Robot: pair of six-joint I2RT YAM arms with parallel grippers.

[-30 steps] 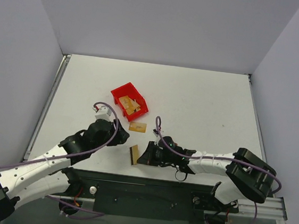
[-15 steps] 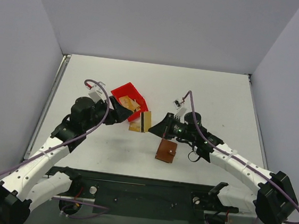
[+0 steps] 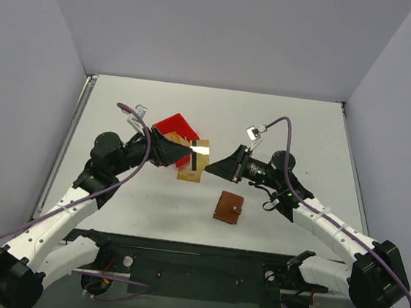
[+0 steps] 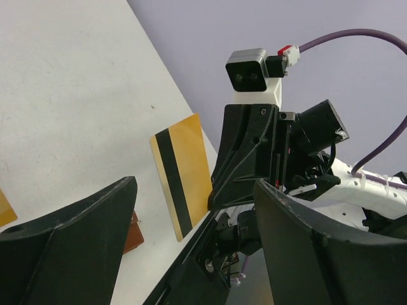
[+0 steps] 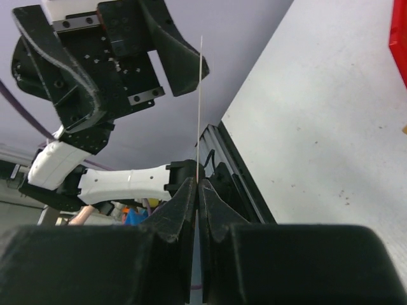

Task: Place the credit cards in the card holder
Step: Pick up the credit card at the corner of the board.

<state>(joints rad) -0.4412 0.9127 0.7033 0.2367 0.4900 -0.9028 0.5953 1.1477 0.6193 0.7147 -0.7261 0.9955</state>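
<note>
Gripping side: the right gripper (image 3: 211, 168) has its jaws pressed together on one edge of the striped credit card (image 3: 199, 157).
Striped credit card: held roughly level in the air above the table (image 3: 304, 127), with its dark stripe running along one long edge.
Left gripper (image 3: 178, 153): jaws spread wide and pinching nothing. It faces the striped card from the left at close range and probably does not touch it, though the wrist views leave that unclear.
Loose credit card (image 3: 188, 174): flat on the table, just below the held card.
Card holder (image 3: 228, 206): folded shut and flat on the table, nearer the arm bases, apart from both grippers.
Red bin (image 3: 170, 125): just behind the left gripper.
</note>
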